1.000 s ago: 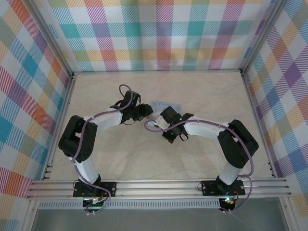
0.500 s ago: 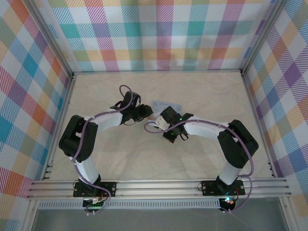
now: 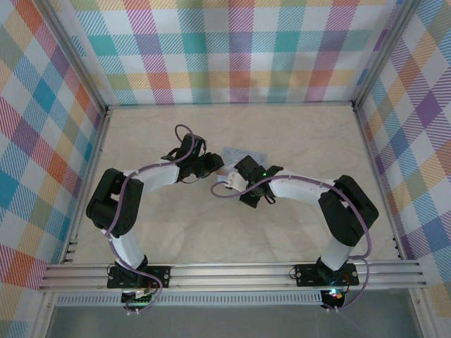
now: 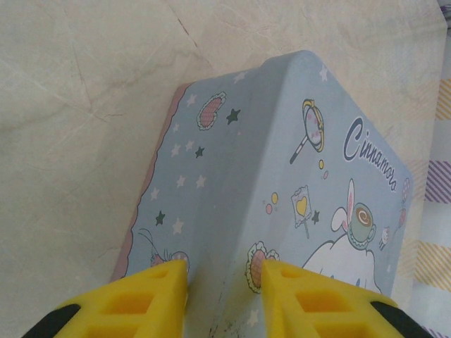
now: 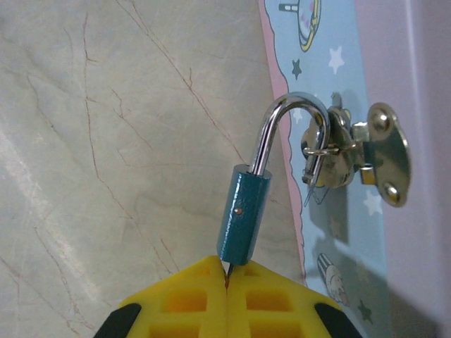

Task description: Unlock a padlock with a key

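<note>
— Right claw [image 5: 227, 276]: how is it set?
— Fingers pressed together with no gap, pinching the key [image 5: 226, 270]. Just a dark sliver of it shows between the tips and the underside of the padlock [image 5: 243, 215].
— Where does the padlock sit?
— Its blue body stands right at the fingertips, leaning a little. The silver shackle [image 5: 282, 116] arches over to the right and hooks through the hasp [image 5: 356, 151] on the pale-blue box [image 5: 331, 49]. The shackle has sprung open, with just one leg still in the body.
— And the left claw [image 4: 224, 266]?
— Yellow fingers [image 4: 158, 296] a narrow gap apart, tips at the box, one on either side of its rounded edge. Whether they clamp it, I can't tell.
— How does it look from above?
— The box lies around the middle of the bench [image 3: 303, 134]. The left claw meets it from the left, the right claw is at its near side, and the two claws are close together.
</note>
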### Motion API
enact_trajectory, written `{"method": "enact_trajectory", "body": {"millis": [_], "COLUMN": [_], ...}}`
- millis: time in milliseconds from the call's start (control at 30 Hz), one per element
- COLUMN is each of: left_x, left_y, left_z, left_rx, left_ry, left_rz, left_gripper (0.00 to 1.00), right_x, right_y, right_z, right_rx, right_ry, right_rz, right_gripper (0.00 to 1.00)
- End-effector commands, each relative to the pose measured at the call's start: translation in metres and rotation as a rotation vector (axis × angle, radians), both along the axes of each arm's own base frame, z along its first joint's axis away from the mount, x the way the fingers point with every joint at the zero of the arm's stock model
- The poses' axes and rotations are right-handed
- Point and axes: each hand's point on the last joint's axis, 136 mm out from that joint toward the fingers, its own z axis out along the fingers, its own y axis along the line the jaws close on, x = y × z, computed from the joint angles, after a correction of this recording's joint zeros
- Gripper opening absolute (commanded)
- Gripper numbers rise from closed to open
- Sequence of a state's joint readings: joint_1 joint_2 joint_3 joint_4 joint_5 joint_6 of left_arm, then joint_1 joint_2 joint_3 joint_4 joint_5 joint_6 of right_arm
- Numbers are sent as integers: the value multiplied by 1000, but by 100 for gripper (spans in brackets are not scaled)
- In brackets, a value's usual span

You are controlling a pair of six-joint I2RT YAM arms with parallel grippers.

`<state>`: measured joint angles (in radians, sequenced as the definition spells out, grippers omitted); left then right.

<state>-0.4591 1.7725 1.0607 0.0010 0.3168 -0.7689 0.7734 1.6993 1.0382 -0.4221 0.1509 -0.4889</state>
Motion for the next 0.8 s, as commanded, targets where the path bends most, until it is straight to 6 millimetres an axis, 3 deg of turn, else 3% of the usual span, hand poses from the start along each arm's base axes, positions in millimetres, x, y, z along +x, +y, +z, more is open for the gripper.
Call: {"method": "enact_trajectory", "body": {"millis": [0,267,767], "left_x": [-3,-4,-4], "left_y": [2,0,-1], "left_z": [-4,-3,1], "left_rx": [-16,-19,-24], "left_ry": [25,25,22], "left_rz": [-4,-8,-10], "left_gripper": [32,32,33], "right_x": [9,12,20], "right_y": [12,12,16], "right_z": [3,-3,4], "right_rx": [16,-11,-4], "right_ry": [-52,-64,-108], "right_rz": [53,78,97], "right_gripper": [0,0,0]}}
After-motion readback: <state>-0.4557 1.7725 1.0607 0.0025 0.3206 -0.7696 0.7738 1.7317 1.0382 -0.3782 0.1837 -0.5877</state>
